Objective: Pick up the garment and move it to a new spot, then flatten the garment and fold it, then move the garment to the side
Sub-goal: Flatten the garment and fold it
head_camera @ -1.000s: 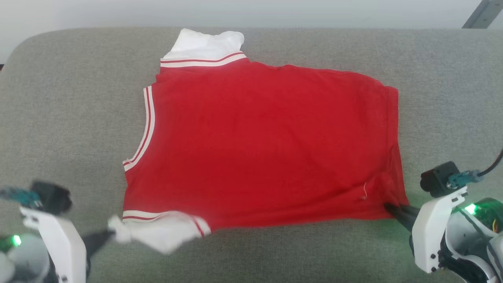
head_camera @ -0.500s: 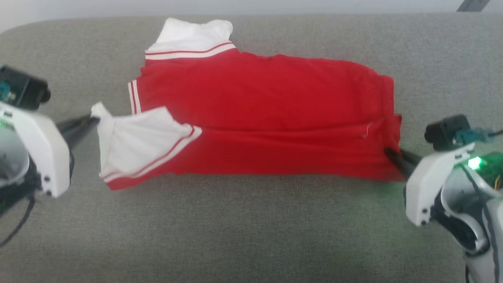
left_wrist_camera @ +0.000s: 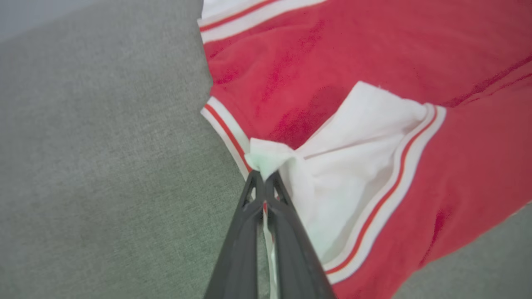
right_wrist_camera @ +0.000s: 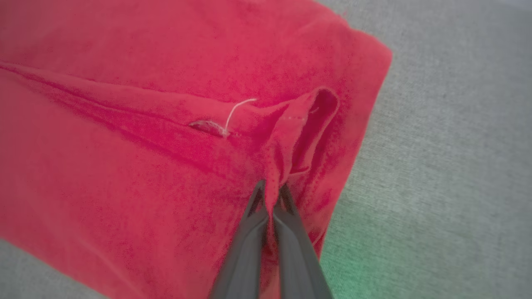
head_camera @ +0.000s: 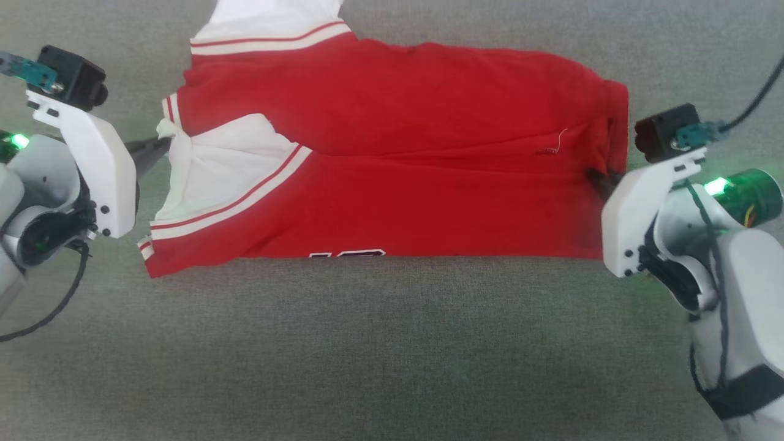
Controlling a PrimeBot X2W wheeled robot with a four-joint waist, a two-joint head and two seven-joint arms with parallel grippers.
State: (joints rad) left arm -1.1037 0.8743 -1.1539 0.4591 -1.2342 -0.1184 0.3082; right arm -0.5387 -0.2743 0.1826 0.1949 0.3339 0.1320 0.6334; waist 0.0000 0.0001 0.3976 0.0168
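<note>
The garment (head_camera: 398, 147), a red T-shirt with white sleeves and striped trim, lies on the grey cushion with its near half doubled over onto the far half. Dark block letters (head_camera: 346, 253) peek out at the fold's near edge. My left gripper (head_camera: 160, 144) is shut on the tip of the white sleeve (head_camera: 211, 168), with the pinched corner (left_wrist_camera: 266, 160) bunched at its fingertips. At the right end my right gripper (head_camera: 595, 177) is shut on the red hem (right_wrist_camera: 286, 145), which puckers up between its fingers. A second white sleeve (head_camera: 275, 15) sticks out at the far edge.
The grey fabric cushion (head_camera: 367, 349) spreads wide in front of the shirt and to both sides. A black cable (head_camera: 49, 312) loops from my left wrist over the cushion at lower left.
Both grippers have carried the near edge of the shirt away from me, folding it over the far half; the letters now show at the fold. The head camera has tilted down.
</note>
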